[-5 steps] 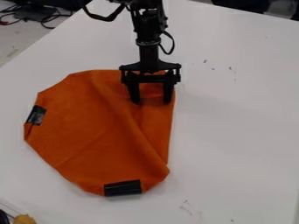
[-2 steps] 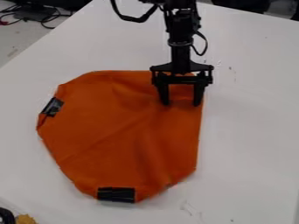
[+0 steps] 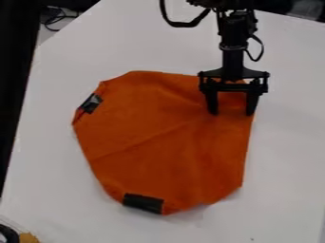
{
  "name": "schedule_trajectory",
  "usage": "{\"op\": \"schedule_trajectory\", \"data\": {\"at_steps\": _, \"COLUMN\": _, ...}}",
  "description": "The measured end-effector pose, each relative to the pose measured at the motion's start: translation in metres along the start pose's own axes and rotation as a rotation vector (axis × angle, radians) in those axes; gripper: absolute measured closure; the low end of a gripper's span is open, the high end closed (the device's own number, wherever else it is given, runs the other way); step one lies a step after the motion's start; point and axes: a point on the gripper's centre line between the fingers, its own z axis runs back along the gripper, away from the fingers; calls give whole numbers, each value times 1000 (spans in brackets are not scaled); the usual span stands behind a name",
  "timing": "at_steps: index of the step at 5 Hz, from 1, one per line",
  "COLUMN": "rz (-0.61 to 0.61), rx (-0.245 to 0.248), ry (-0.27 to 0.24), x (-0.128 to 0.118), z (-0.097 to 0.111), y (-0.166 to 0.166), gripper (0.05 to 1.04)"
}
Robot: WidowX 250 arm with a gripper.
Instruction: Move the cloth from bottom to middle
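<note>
Orange fabric is seen spread over the white table (image 3: 289, 156), the cloth (image 3: 162, 142) being laid out around the middle of the view. Its outline is rounded and irregular, with a straighter edge at three o'clock, and its surface is crossed by a faint slanting crease. A dark patch (image 3: 91, 103) is borne at the cloth's ten o'clock edge, and another, a black strip (image 3: 143, 202), is set at its lower edge, between six and seven o'clock.

The black gripper (image 3: 232, 110) is hung down from one o'clock of the view and placed over the cloth's two o'clock part. Its two fingers are parted wide, with orange fabric seen between them and no fold seen pinched. Whether the cloth is pressed by the tips cannot be told.

Toward ten o'clock of the view, the table is overlapped by a tall black shape (image 3: 16, 71). Dark cables (image 3: 56, 18) are seen beyond it at eleven o'clock. Near seven o'clock, a yellowish object (image 3: 28, 238) is cut by the view's edge, just beside a black curved object (image 3: 8, 233).
</note>
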Motion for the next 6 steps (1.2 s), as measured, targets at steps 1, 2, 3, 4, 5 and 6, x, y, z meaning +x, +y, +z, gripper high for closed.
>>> {"op": "schedule_trajectory", "data": {"at_steps": 1, "rz": -23, "rx": -18, "ry": -4, "x": 9, "z": -1, "y": -16, "gripper": 83}}
{"op": "schedule_trajectory", "data": {"at_steps": 2, "rz": -36, "rx": -20, "ry": -4, "x": 10, "z": -1, "y": -29, "gripper": 83}}
{"op": "schedule_trajectory", "data": {"at_steps": 3, "rz": -26, "rx": 24, "ry": 7, "x": 3, "z": 0, "y": -24, "gripper": 84}}
{"op": "schedule_trajectory", "data": {"at_steps": 4, "rz": 8, "rx": 74, "ry": -33, "x": -8, "z": 35, "y": -15, "gripper": 83}}
{"op": "schedule_trajectory", "data": {"at_steps": 5, "rz": 34, "rx": 74, "ry": -99, "x": -15, "z": 70, "y": -9, "gripper": 84}}
{"op": "schedule_trajectory", "data": {"at_steps": 6, "rz": 65, "rx": 84, "ry": -138, "x": -19, "z": 98, "y": 3, "gripper": 83}}
